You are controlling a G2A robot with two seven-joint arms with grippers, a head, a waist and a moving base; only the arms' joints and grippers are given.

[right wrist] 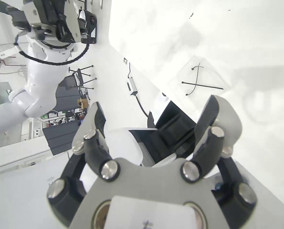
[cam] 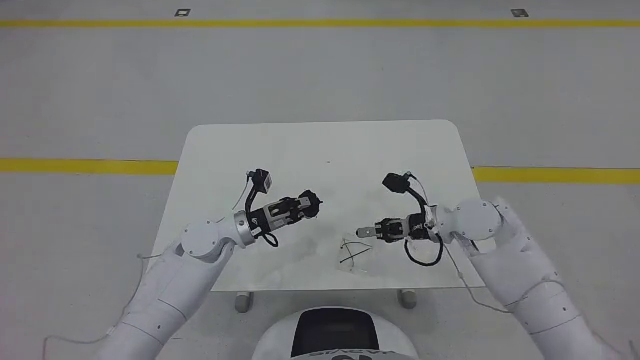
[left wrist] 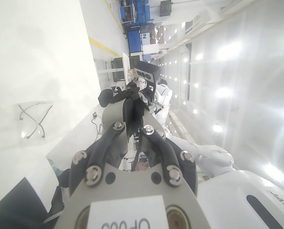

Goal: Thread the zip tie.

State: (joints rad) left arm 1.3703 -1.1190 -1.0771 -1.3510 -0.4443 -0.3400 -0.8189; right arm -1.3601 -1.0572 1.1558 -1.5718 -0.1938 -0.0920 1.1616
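Several thin crossed zip ties (cam: 351, 252), count unclear, on table (cam: 300, 150).

One table (cam: 320, 150). One clear sheet (left wrist: 34, 120) lies on it, near the table's edge on the robot's side, about midway along that edge. At the sheet lie the zip ties (cam: 352, 252), crossed over each other. Two are certain, one straight and one curved. The wrist views show three dark heads, so there may be a third tie, but I cannot tell. Two grippers hang over the table, one per arm: left gripper (cam: 315, 200) and right gripper (cam: 361, 231).
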